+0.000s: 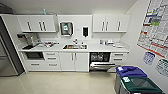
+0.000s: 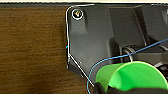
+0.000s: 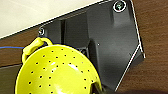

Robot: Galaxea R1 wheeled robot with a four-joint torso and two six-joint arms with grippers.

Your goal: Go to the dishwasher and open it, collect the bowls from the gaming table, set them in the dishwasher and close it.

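Dishwasher (image 1: 100, 61) open under tabletop (image 1: 97, 48), door down. Left claw (image 2: 105, 88) holds green bowl (image 2: 132, 76); right claw (image 3: 96, 90) holds yellow bowl (image 3: 57, 72).

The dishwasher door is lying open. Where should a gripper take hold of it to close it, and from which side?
Take the dishwasher door at its free front edge, coming from the front and below. It is folded down, hinged at the back, so that edge is nearest and probably lifts easiest.

Dishwasher (image 1: 100, 61) right of sink (image 1: 75, 46)
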